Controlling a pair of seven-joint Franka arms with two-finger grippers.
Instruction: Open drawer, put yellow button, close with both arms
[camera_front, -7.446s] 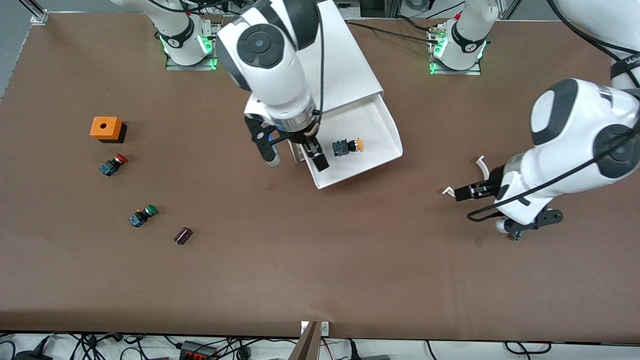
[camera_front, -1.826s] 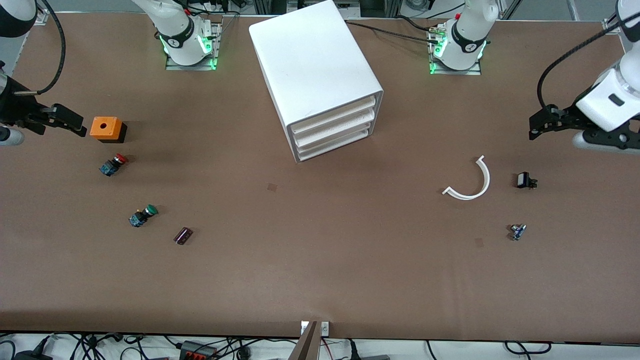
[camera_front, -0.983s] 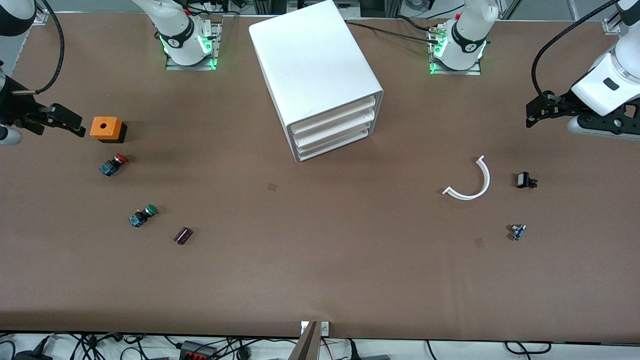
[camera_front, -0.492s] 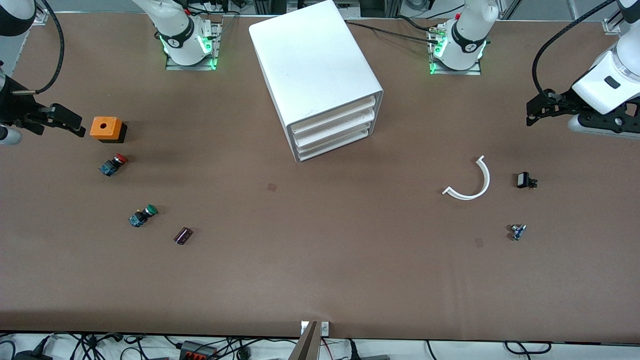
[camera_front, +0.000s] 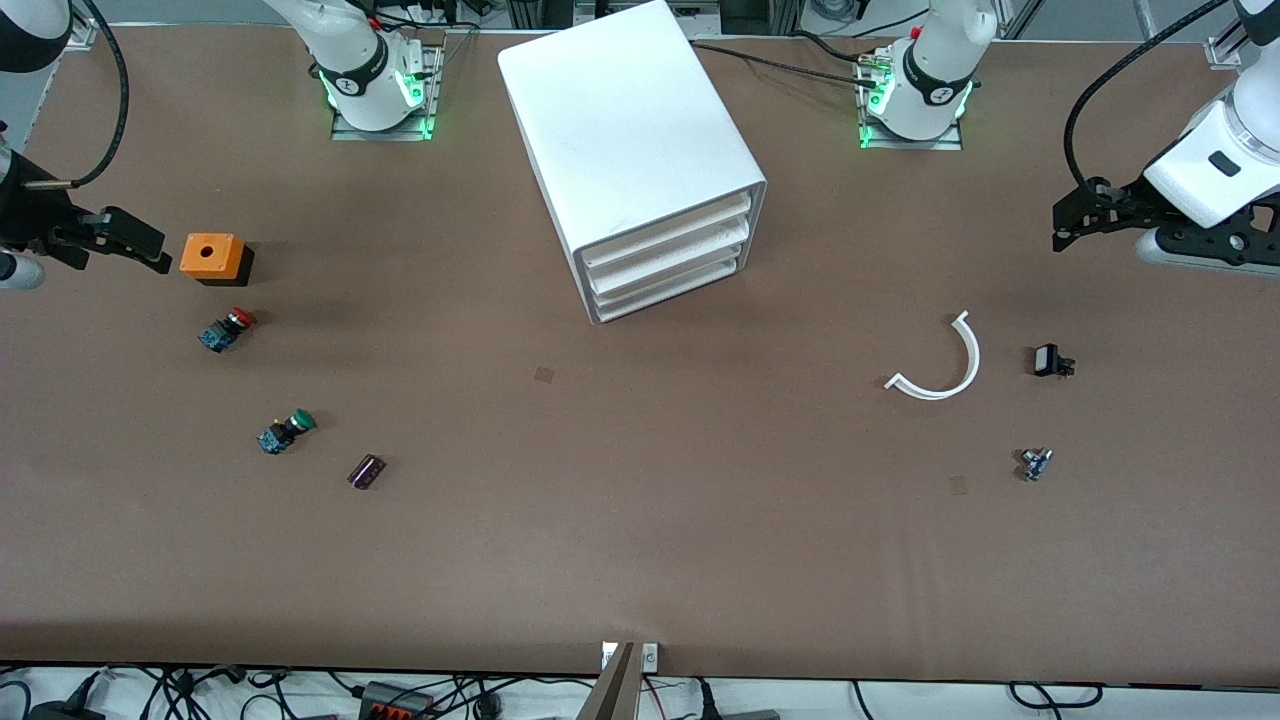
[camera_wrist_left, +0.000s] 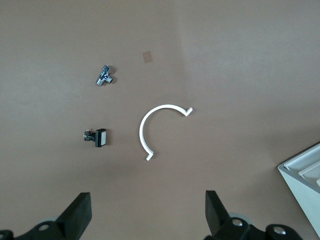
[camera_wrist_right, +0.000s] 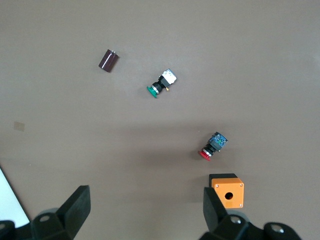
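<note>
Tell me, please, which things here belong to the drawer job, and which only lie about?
Job:
drawer, shut, top of the white cabinet
left gripper and right gripper, both open

Lying about:
orange box
red button
green button
white arc

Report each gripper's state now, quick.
Left gripper: open, holding nothing, up over the table's left-arm end.
Right gripper: open, holding nothing, up beside the orange box.

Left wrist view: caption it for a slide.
Open left gripper over the brown table, above a curved white plastic strip.
</note>
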